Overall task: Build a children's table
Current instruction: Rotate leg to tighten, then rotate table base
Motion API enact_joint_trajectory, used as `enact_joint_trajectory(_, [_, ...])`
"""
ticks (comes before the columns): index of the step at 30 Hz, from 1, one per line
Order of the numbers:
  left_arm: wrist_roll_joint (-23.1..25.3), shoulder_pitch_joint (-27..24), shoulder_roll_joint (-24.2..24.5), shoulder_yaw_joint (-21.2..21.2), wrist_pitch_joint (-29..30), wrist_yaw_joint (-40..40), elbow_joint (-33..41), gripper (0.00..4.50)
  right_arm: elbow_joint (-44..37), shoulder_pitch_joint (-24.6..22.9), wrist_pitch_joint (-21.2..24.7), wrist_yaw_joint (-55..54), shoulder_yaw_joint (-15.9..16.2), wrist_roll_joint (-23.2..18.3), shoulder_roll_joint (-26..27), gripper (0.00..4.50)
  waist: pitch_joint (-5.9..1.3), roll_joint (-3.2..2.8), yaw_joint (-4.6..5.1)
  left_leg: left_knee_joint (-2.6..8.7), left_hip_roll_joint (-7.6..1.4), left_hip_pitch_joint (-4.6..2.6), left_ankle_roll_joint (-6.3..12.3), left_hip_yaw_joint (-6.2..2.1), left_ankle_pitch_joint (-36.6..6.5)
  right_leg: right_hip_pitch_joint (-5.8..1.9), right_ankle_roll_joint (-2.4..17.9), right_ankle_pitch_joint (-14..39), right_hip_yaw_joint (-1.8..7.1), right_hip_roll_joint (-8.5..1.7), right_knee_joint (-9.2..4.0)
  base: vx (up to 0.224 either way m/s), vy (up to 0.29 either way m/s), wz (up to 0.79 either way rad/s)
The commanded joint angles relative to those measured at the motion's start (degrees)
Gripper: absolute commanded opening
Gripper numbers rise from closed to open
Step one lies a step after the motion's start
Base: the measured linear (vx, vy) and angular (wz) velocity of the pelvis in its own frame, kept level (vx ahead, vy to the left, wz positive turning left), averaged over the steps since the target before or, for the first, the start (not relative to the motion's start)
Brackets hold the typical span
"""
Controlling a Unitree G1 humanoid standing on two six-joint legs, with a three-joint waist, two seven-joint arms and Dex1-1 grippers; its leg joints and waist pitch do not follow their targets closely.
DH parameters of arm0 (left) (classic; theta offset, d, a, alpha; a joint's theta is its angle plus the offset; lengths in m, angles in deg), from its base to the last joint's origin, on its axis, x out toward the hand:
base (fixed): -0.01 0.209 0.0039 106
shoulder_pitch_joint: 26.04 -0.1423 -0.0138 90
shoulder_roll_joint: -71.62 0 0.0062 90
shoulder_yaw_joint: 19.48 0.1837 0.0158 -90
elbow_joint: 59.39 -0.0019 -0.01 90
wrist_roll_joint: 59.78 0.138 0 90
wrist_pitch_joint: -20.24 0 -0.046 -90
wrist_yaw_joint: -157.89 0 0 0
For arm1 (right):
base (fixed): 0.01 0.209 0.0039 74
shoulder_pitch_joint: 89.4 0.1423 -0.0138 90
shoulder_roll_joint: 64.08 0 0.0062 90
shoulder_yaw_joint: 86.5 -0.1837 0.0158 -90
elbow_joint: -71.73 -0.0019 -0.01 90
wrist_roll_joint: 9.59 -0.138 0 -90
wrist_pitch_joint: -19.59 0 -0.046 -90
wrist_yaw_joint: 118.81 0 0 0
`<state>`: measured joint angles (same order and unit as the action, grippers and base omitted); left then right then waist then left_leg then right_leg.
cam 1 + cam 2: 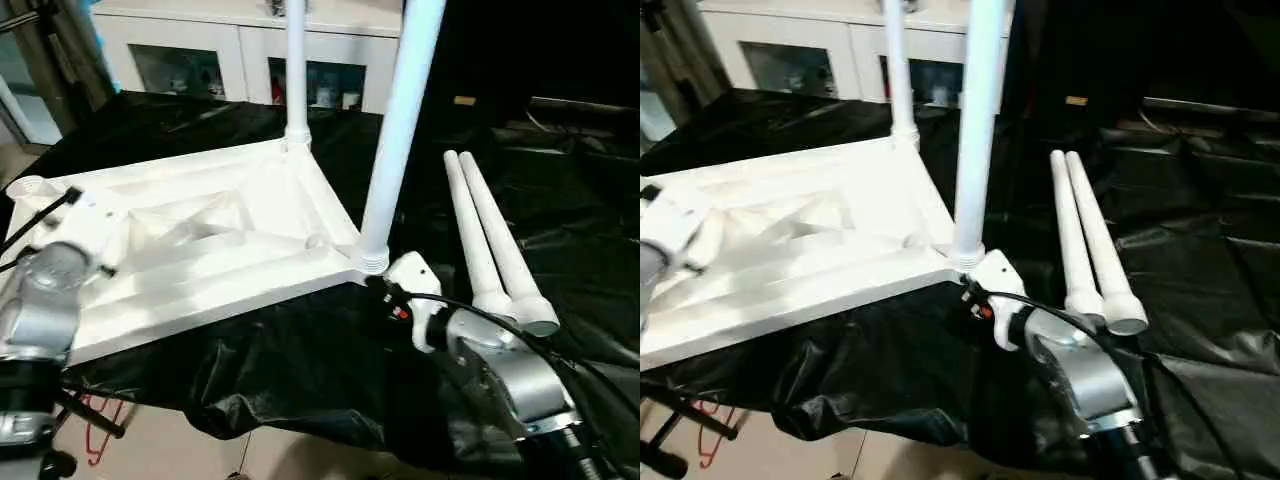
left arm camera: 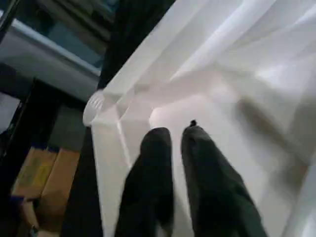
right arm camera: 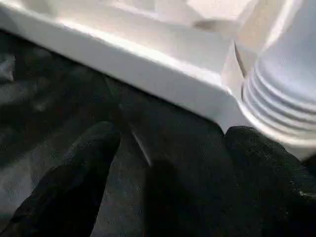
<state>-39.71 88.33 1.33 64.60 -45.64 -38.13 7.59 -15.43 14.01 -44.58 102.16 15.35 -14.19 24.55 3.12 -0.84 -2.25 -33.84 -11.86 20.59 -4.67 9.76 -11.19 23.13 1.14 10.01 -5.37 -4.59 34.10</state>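
Note:
The white tabletop [image 1: 210, 240] lies upside down on black cloth, ribbed side up. Two white legs stand upright in its sockets: one at the far corner [image 1: 296, 70], one at the near right corner [image 1: 400, 130]. Two loose legs [image 1: 490, 240] lie side by side on the cloth to the right. My right gripper [image 3: 168, 163] is open, its fingers spread just below the base of the near right leg [image 3: 281, 94]. My left gripper [image 2: 175, 133] hovers over the tabletop's underside near an empty corner socket [image 2: 94, 106], its fingers almost together with nothing between them.
A white glass-fronted cabinet [image 1: 250, 60] stands behind the work surface. The black cloth [image 1: 300, 370] hangs over the front edge, with bare floor and a red wire object [image 1: 95, 430] below. Cardboard boxes [image 2: 39, 173] sit on the floor to the left.

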Motion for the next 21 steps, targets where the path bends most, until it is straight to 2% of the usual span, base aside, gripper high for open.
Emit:
enact_joint_trajectory(1, [-0.36,-0.40,0.68,0.42,0.35,-1.07,-1.96,0.32,-1.93,-0.43,0.70,1.51,-0.25,-0.34,-1.54,3.88,-3.63,-0.52,-0.01,4.07,-1.18,-0.37,1.73,-0.32,-11.31,-2.89,11.58,9.25,3.11,-3.00,-3.55,0.000,0.000,0.00])
enact_joint_trajectory(3, [-0.47,-0.28,0.91,0.93,-0.60,-1.58,-3.02,0.11,-1.89,-0.39,0.65,1.66,-0.39,-0.46,-1.66,3.88,-3.63,-0.65,-0.20,4.08,-1.13,-0.27,1.83,-0.37,-11.24,-2.97,11.21,9.90,3.15,-3.14,-3.56,0.000,0.000,0.00])
enact_joint_trajectory(6, [-0.35,-0.15,1.81,3.32,-1.61,-4.50,-4.60,0.03,-0.66,0.39,-0.12,1.16,-0.08,-0.33,-1.32,3.88,-3.68,-0.61,-0.23,4.10,-1.08,-0.29,1.75,-0.42,-11.56,-2.91,10.80,11.08,3.18,-3.26,-3.69,0.000,0.000,0.00])
enact_joint_trajectory(7, [0.04,-0.36,2.00,3.76,-1.41,-4.55,-4.41,0.03,-0.35,0.58,-0.34,0.94,0.09,-0.15,-1.19,3.88,-3.69,-1.08,-0.18,4.12,-1.18,-0.40,1.49,-0.45,-11.79,-2.80,11.02,10.40,3.19,-3.23,-3.74,0.000,0.000,0.00])
enact_joint_trajectory(8, [0.35,-1.03,2.16,4.33,-0.48,-5.07,-3.41,0.03,0.38,1.08,-0.63,0.21,0.32,0.14,-0.57,3.88,-3.70,-1.25,-0.17,4.13,-1.20,-0.39,1.27,-0.52,-11.98,-2.87,11.34,9.82,3.14,-3.21,-3.56,0.000,0.000,0.00])
enact_joint_trajectory(10, [-0.20,-1.91,1.84,4.79,0.87,-6.36,-2.35,0.03,1.66,2.04,-0.66,-1.61,0.49,0.52,0.88,3.88,-3.72,-0.88,-0.04,4.17,-1.19,-0.23,1.11,-0.51,-11.80,-3.00,11.86,9.58,3.14,-3.36,-3.41,0.000,0.000,0.00])
enact_joint_trajectory(13, [-0.71,-1.80,1.16,5.04,0.91,-6.79,-2.87,0.03,3.02,3.01,-0.93,-3.33,0.67,1.01,2.38,3.88,-3.72,-1.08,0.16,4.11,-1.15,-0.45,0.84,-0.45,-11.95,-2.82,12.21,9.66,3.16,-3.20,-3.54,0.000,0.000,0.00])
enact_joint_trajectory(15, [-0.58,-1.67,1.24,6.19,1.82,-8.49,-3.33,0.03,4.51,4.09,-1.28,-3.94,1.33,1.45,3.63,3.88,-3.71,-1.25,0.21,4.17,-1.11,-0.38,0.67,-0.51,-12.02,-2.94,12.28,9.01,3.14,-3.18,-3.41,0.000,0.000,0.00])
enact_joint_trajectory(16, [-1.49,-1.60,1.19,6.54,3.06,-10.24,-3.63,0.03,6.31,5.26,-1.71,-4.27,1.86,1.84,4.62,3.88,-3.69,-1.54,0.21,4.20,-1.10,-0.34,0.49,-0.61,-12.38,-3.02,12.23,9.10,3.10,-3.22,-3.37,0.000,0.000,0.00])
enact_joint_trajectory(17, [-1.73,-1.58,1.22,6.70,3.39,-10.74,-3.67,0.03,6.91,5.62,-1.90,-4.38,1.97,1.95,4.87,3.88,-3.63,-1.40,0.38,4.26,-1.07,-0.45,0.26,-0.56,-13.29,-2.93,12.36,9.71,3.08,-3.16,-3.47,0.000,0.000,0.00])
enact_joint_trajectory(18, [-1.99,-1.73,1.34,7.09,3.96,-11.90,-3.43,0.03,7.77,6.11,-2.20,-4.47,2.10,2.07,5.20,3.88,-3.68,-1.66,0.31,4.23,-1.07,-0.52,0.11,-0.60,-13.65,-2.93,12.41,10.01,3.08,-3.24,-3.46,0.000,0.000,0.00])
enact_joint_trajectory(21, [-5.73,-3.06,0.78,7.47,9.03,-18.14,0.95,0.03,12.13,8.28,-3.84,-5.15,2.74,3.20,6.23,3.88,-3.60,-1.45,0.36,4.33,-1.18,-0.60,-0.49,-0.53,-13.96,-2.92,13.01,10.46,3.23,-3.33,-3.45,0.000,0.000,0.00])
